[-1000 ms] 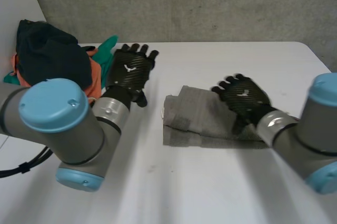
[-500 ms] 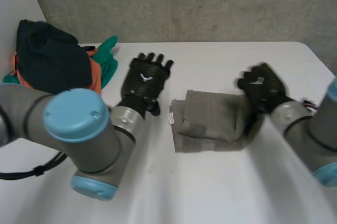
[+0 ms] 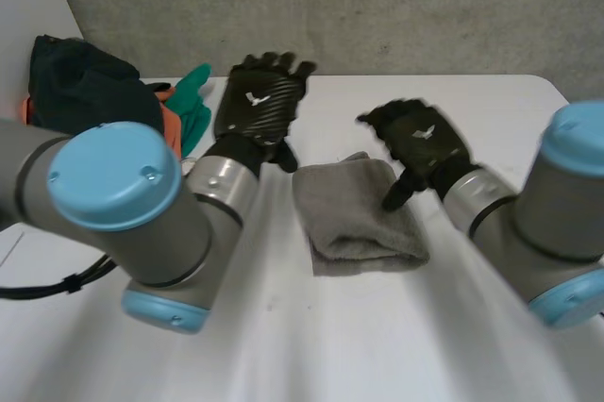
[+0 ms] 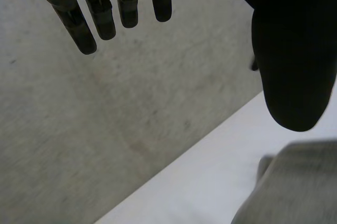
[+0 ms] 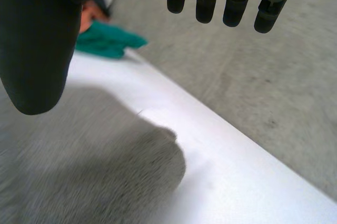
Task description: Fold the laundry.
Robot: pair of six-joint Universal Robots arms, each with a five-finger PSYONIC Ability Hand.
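Note:
A folded grey towel (image 3: 357,216) lies on the white table (image 3: 377,345) in the head view, between my two hands. My left hand (image 3: 257,105) hovers open to the towel's left, fingers straight and holding nothing. My right hand (image 3: 418,143) is open above the towel's far right part, its thumb pointing down toward the cloth. In the right wrist view the grey towel (image 5: 95,176) lies under my right hand's palm, and its fingers (image 5: 206,0) are straight. In the left wrist view the fingers (image 4: 100,11) are spread and a corner of the towel (image 4: 295,187) lies beside the thumb.
A pile of laundry sits at the table's far left: a dark garment (image 3: 80,86) on top of orange cloth (image 3: 171,126) and green cloth (image 3: 195,100). The green cloth (image 5: 108,42) also lies beyond the towel in the right wrist view. A grey wall (image 3: 330,6) stands behind the table.
The towel is now folded narrower, its right part brought over to the left. My right hand swung left over it. My left hand rose and moved slightly farther back.

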